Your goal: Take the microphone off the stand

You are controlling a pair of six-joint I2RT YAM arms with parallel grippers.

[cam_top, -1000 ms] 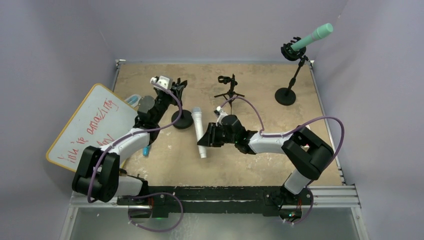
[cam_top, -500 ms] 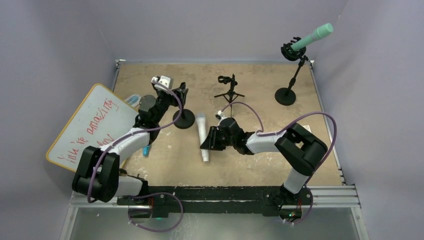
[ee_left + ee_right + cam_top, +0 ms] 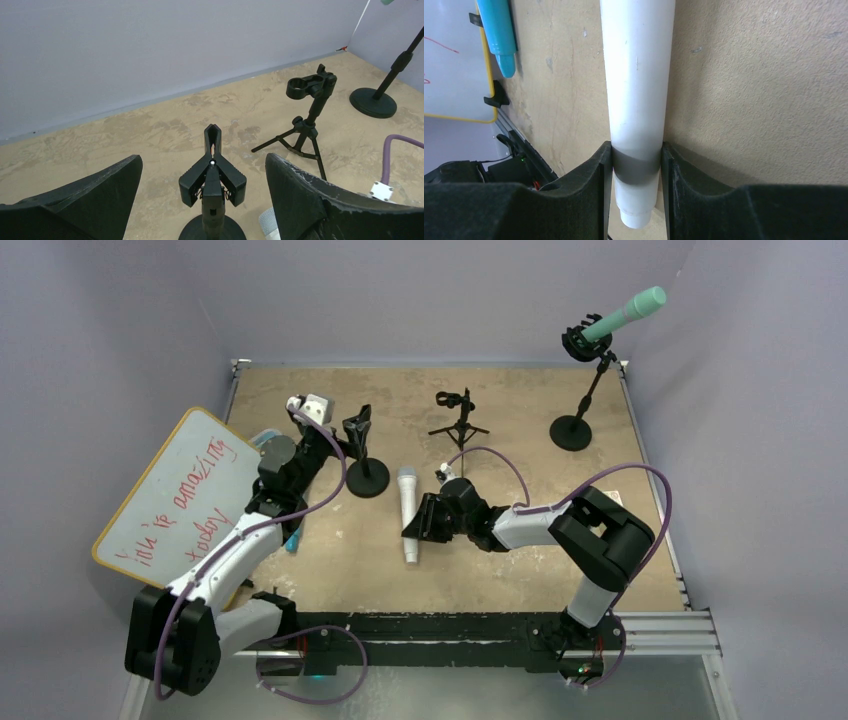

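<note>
The white microphone [image 3: 407, 512] is off its stand and lies low by the table, its grey head pointing to the back. My right gripper [image 3: 420, 520] is shut on its lower handle; in the right wrist view both pads clamp the white microphone [image 3: 636, 75] near its tail end, at the right gripper [image 3: 636, 172]. The black clip stand [image 3: 362, 445] is left of it, its clip empty. My left gripper [image 3: 336, 446] hangs open just left of that stand. In the left wrist view the clip stand [image 3: 212, 175] is between the left gripper's [image 3: 203, 167] spread fingers, untouched.
A small black tripod stand [image 3: 460, 415] with an empty holder is at the back centre. At the back right, a tall stand [image 3: 585, 400] carries a teal microphone [image 3: 625, 312]. A whiteboard [image 3: 175, 500] leans at the left edge, with a blue marker [image 3: 291, 540] beside it.
My left gripper has opened wide and pulled back to the left, away from the clip stand. The right gripper has straightened the white microphone.
</note>
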